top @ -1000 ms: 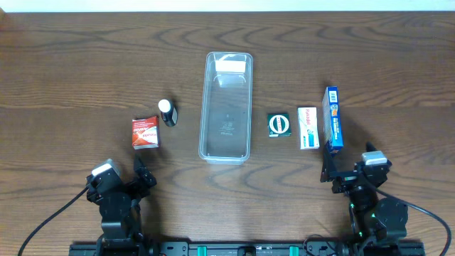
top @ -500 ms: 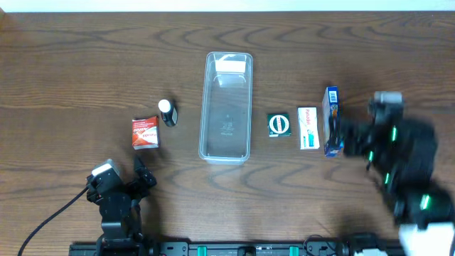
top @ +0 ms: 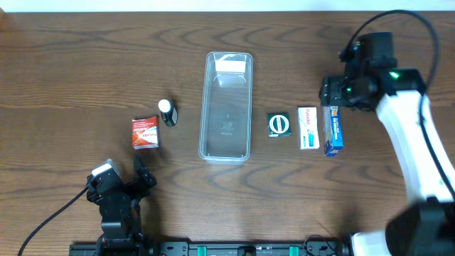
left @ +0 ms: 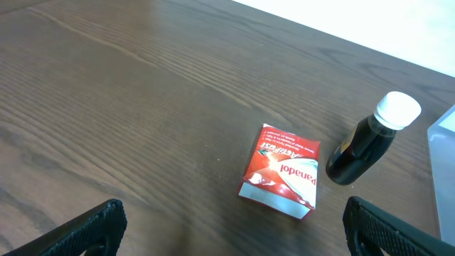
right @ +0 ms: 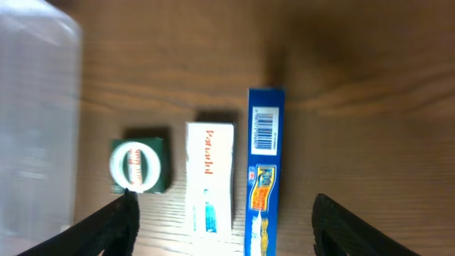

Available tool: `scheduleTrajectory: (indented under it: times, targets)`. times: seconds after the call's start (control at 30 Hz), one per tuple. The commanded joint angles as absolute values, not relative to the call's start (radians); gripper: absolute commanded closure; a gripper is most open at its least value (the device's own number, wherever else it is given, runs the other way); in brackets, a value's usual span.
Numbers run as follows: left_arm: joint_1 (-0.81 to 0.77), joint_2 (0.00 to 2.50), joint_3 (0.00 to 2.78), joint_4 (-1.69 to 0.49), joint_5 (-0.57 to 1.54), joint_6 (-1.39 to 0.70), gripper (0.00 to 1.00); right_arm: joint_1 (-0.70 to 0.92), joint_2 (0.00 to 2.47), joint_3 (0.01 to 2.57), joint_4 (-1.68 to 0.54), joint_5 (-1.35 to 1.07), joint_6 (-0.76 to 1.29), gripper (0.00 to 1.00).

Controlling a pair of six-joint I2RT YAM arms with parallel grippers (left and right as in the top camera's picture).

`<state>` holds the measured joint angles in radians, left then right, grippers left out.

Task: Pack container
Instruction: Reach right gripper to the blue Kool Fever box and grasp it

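Right gripper (right: pixel 224 201): jaws wide apart, nothing between them. The wrist view looks straight down on three boxes. In the overhead view this gripper (top: pixel 333 96) is held over the far end of the blue carton (top: pixel 333 134); I cannot tell whether it touches it.

Left gripper (left: pixel 233 206): jaws spread wide, empty. It sits low at the near edge of the table (top: pixel 71 71), to the near left of the container (top: pixel 202 107) and well apart from it (top: pixel 142 178).

Container: lies lengthwise at mid-table, long axis running away from the robot. Nothing is packed in it; a pale patch shows at its far end. Its blurred wall shows at the left of the right wrist view (right: pixel 35 107), and a corner shows at the right edge of the left wrist view (left: pixel 444 135).

Right of the container, in a row going outward:
- green box (top: pixel 279 125) (right: pixel 140 165), white ring on top, near the container
- white box (top: pixel 308 128) (right: pixel 210 176), just beside the green box
- blue carton (right: pixel 263 171), just beside the white box and farthest out

Left of the container:
- dark bottle (top: pixel 167 112) (left: pixel 366 142), white cap, near the container wall
- red box (top: pixel 145 132) (left: pixel 281 169), lying flat, just beyond the bottle and slightly nearer the robot
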<state>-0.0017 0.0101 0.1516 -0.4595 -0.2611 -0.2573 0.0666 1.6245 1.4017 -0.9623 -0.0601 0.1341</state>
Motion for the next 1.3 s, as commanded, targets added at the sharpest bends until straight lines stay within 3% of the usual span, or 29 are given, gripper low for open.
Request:
scheduleTrajectory:
  times: [0.0, 0.27, 0.4, 0.73, 0.9, 1.0, 1.27]
  targets:
    - [0.001, 0.004, 0.133, -0.463, -0.262, -0.248, 0.02, 0.059, 1.686, 1.411, -0.984, 0.000, 0.200, 0.27]
    - [0.001, 0.004, 0.133, -0.463, -0.262, -0.247, 0.02, 0.059, 1.749, 1.406, -1.053, 0.034, 0.231, 0.32]
    - [0.001, 0.004, 0.133, -0.463, -0.262, -0.248, 0.02, 0.059, 1.763, 1.385, -1.040, 0.034, 0.232, 0.45]
    - [0.001, 0.004, 0.133, -0.463, -0.262, -0.247, 0.02, 0.059, 1.768, 1.359, -1.029, 0.035, 0.231, 0.49]
    - [0.001, 0.004, 0.133, -0.463, -0.262, -0.248, 0.02, 0.059, 1.768, 1.337, -1.003, 0.034, 0.233, 0.62]
    - [0.001, 0.004, 0.133, -0.463, -0.262, -0.247, 0.02, 0.059, 1.765, 1.339, -1.003, 0.034, 0.232, 0.82]
    - [0.001, 0.004, 0.133, -0.463, -0.262, -0.247, 0.02, 0.074, 1.716, 1.516, -1.072, -0.051, 0.233, 0.90]
